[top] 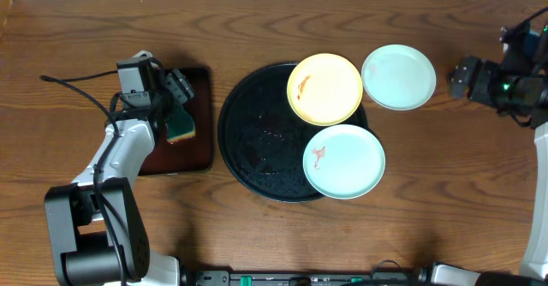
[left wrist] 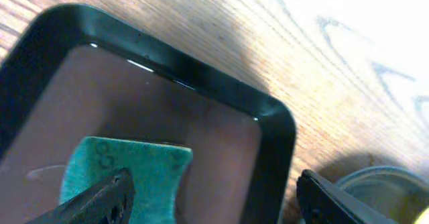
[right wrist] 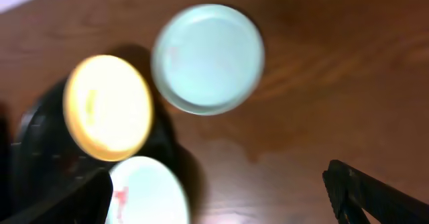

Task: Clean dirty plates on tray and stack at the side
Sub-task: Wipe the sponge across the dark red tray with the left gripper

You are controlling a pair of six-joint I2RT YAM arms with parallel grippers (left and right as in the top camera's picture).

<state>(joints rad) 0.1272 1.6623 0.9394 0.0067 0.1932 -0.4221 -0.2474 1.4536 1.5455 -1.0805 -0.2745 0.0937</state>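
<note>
1 mint plate [top: 398,77] set aside upper right (looks clean); yellow plate [top: 324,89] & smeared plate [top: 343,161] judged uncleaned on tray [top: 253,140]. Left gripper [left wrist: 214,204], right gripper [right wrist: 221,200] seen wide open, empty.

Overhead camera: fixed above the table [top: 274,29] and aimed straight down; the whole surface is covered from afar.
Left wrist camera: held close and low, aimed obliquely over a corner of the rectangular tray [left wrist: 201,76] and the green sponge [left wrist: 134,174].
Right wrist camera: held farther off and aimed down at the plates [right wrist: 206,58]; the view is blurred.
Overlap, overhead and left wrist: rectangular tray, green sponge.
Overlap, overhead and right wrist: plates, round black tray [right wrist: 30,143].
</note>
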